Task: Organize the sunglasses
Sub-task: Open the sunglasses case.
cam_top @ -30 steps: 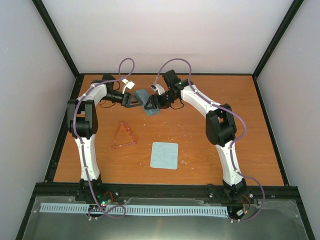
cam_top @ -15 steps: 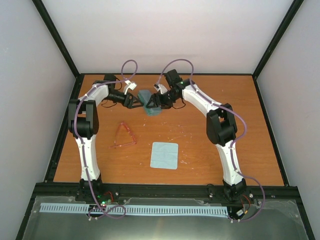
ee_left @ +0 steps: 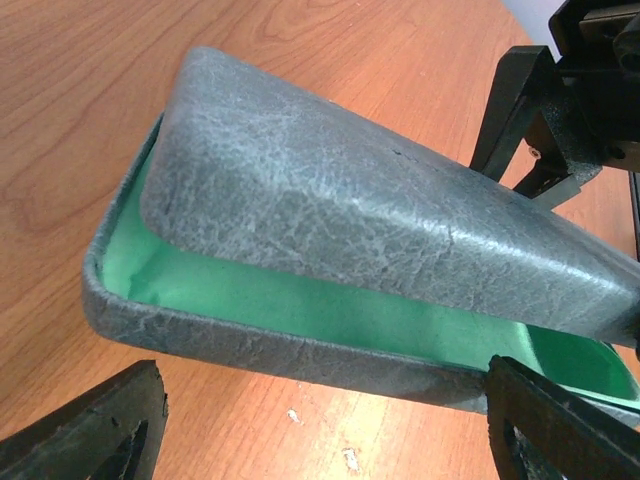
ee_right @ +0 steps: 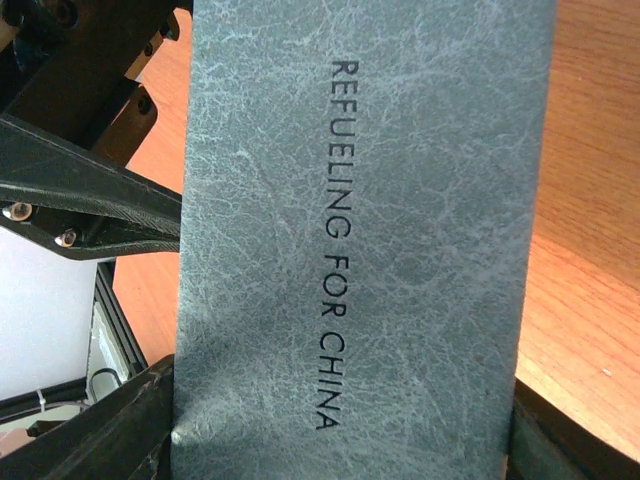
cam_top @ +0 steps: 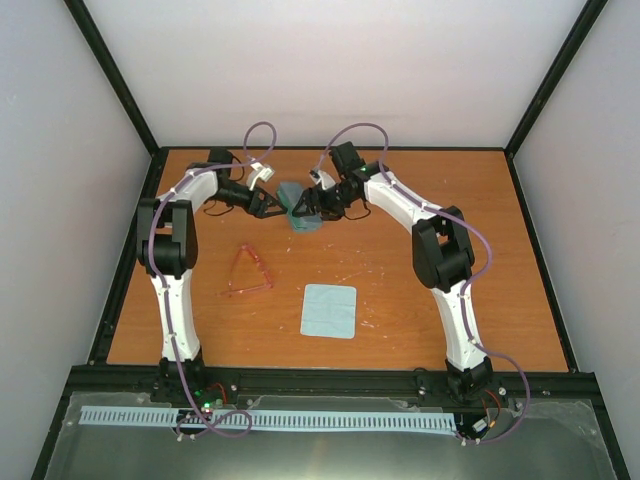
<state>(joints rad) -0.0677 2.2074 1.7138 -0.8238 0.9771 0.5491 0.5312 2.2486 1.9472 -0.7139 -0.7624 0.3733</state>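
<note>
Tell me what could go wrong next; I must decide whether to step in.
The lid of the case is only ajar; it may drop shut before the open left gripper catches it. The right gripper seems to clamp the case, which could slip. The sunglasses are thin wire, likely hard to grasp.

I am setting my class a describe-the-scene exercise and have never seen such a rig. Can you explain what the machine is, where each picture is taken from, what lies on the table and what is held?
Two white robot arms are bolted at the near edge of the table, each ending in a two-fingered claw. The wide picture looks down from above; the other two come from a camera on each wrist. On the table lie the red-framed sunglasses and a light-blue cloth, both untouched. At the back, the right claw grips the grey case, its lid ajar over green lining. The left claw is open beside it.
</note>
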